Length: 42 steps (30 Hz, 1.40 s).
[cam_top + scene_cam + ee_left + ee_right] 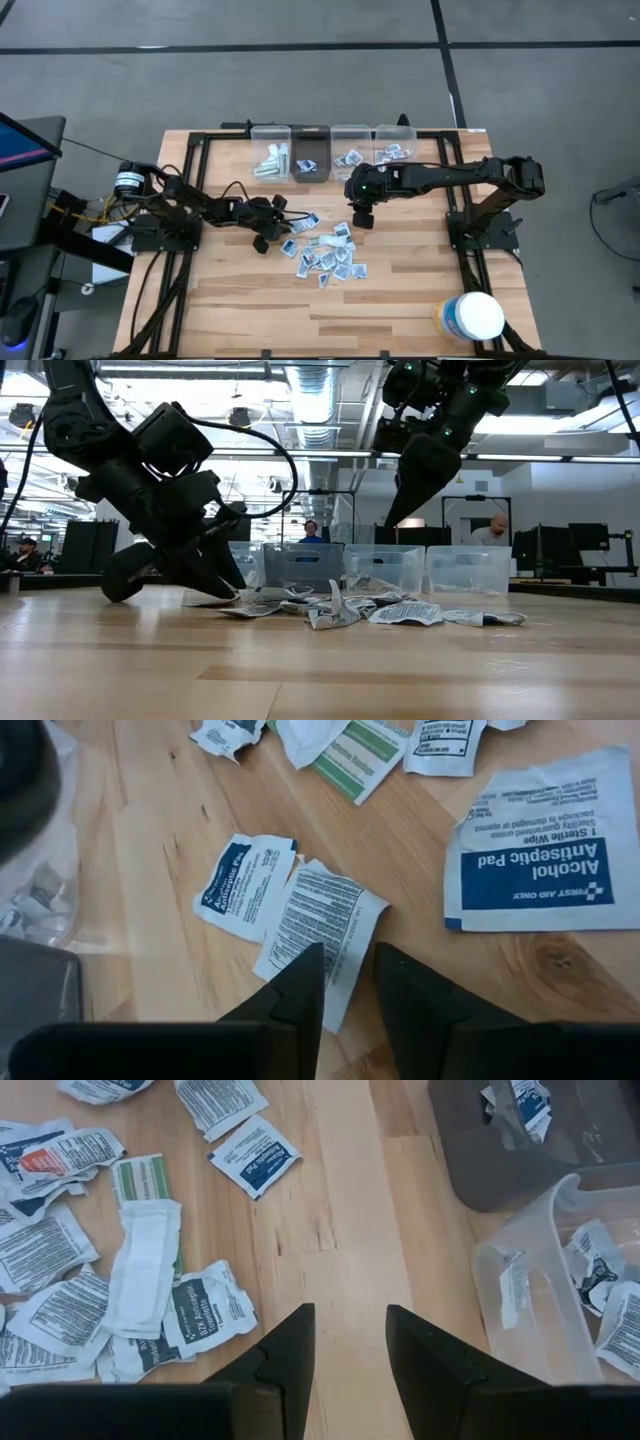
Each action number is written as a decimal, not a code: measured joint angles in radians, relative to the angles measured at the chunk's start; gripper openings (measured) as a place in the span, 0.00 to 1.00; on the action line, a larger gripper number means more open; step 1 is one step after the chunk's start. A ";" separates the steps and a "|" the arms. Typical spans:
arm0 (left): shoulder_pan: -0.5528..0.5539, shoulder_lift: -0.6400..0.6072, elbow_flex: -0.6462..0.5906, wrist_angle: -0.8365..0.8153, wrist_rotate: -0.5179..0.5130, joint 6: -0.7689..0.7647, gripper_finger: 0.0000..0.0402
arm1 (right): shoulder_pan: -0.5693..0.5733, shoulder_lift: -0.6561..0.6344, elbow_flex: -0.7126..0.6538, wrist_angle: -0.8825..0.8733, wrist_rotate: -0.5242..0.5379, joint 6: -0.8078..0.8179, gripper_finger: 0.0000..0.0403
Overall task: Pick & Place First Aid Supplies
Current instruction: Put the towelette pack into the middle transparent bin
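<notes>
Altogether four bins [330, 150], one tub [472, 316], roughly twenty loose packets [325, 252].

Looking straight down from overhead on the whole pale wooden plank surface [400, 290] and both arms. Looking level from the surface's height, across it into the room behind. Riding on each wrist, close above the wood, facing down and forward. Shared by all four: the scatter of small flat white-grey paper packets [325, 252] [405, 613] [318, 925] [150, 1265].
</notes>
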 joint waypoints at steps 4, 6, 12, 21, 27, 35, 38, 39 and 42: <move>-0.003 -0.005 0.001 -0.003 0.000 -0.004 0.16 | 0.000 0.000 0.000 0.000 0.000 0.000 0.29; -0.008 -0.011 0.005 -0.012 -0.008 -0.008 0.08 | 0.000 0.000 0.000 0.000 0.000 0.000 0.29; -0.013 -0.016 0.040 -0.008 -0.027 -0.065 0.02 | 0.000 0.000 0.000 0.000 0.000 0.000 0.29; -0.012 -0.096 0.051 -0.011 -0.114 -0.096 0.02 | 0.000 0.000 0.000 -0.002 0.000 0.000 0.29; 0.034 -0.254 0.051 -0.007 -0.119 -0.308 0.01 | 0.000 0.000 0.000 0.000 0.000 0.000 0.29; 0.160 -0.419 0.051 -0.001 0.010 -0.863 0.01 | 0.000 0.000 0.000 0.001 0.000 0.000 0.29; 0.212 -0.444 0.051 0.001 0.098 -1.160 0.02 | 0.000 0.000 0.000 0.003 0.000 0.000 0.29; 0.222 -0.445 0.051 0.004 0.122 -1.248 0.02 | 0.000 0.000 0.000 0.004 0.000 0.000 0.29; 0.224 -0.447 0.051 0.008 0.145 -1.393 0.02 | 0.000 0.000 0.000 0.017 -0.001 0.015 0.29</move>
